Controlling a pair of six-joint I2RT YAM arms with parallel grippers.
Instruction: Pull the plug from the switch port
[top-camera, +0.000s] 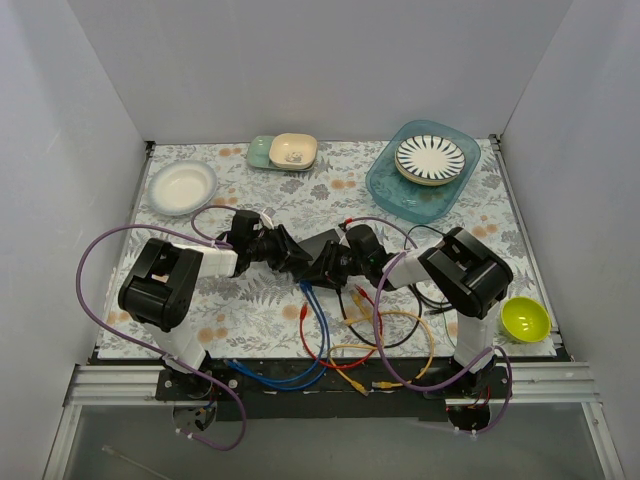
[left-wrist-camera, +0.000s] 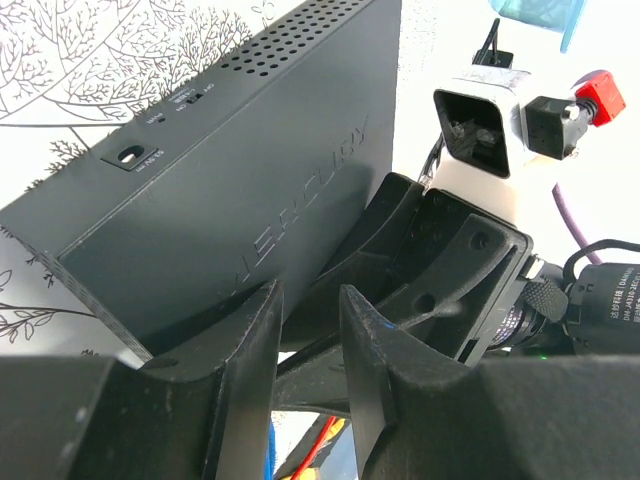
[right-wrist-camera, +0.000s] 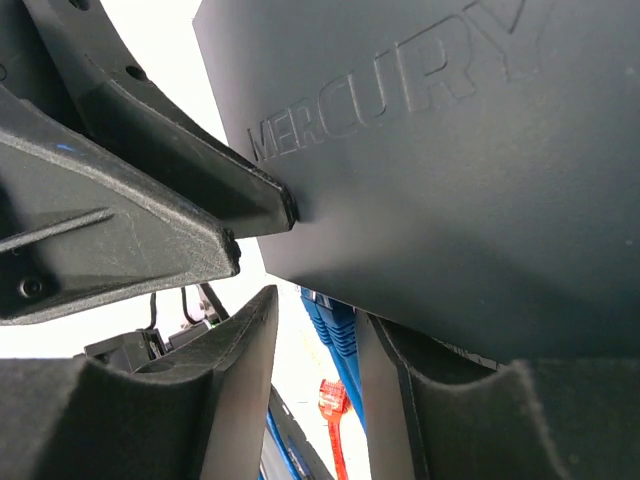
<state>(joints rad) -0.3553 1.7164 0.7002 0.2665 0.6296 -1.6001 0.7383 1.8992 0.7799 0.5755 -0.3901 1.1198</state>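
The matte black switch box (top-camera: 322, 243) sits mid-table, tilted, with "MERCURY" embossed on its face (right-wrist-camera: 450, 180). My left gripper (top-camera: 296, 260) is part open at the box's left end (left-wrist-camera: 250, 150). In the right wrist view one of its fingertips (right-wrist-camera: 283, 205) lies on the box's face and the other sits at the edge. A blue plug (right-wrist-camera: 345, 325) sits in a switch port under the box's near edge. My right gripper (right-wrist-camera: 318, 310) is open around that plug, which lies close to one finger with a gap to the other. The blue cable (top-camera: 318, 320) trails toward the front.
A loose red connector (right-wrist-camera: 333, 400) and yellow and red cables (top-camera: 390, 340) lie in front of the box. A teal tray (top-camera: 385, 190) with a striped plate (top-camera: 430, 158) is back right. A white bowl (top-camera: 182, 186) is back left and a lime bowl (top-camera: 524, 318) front right.
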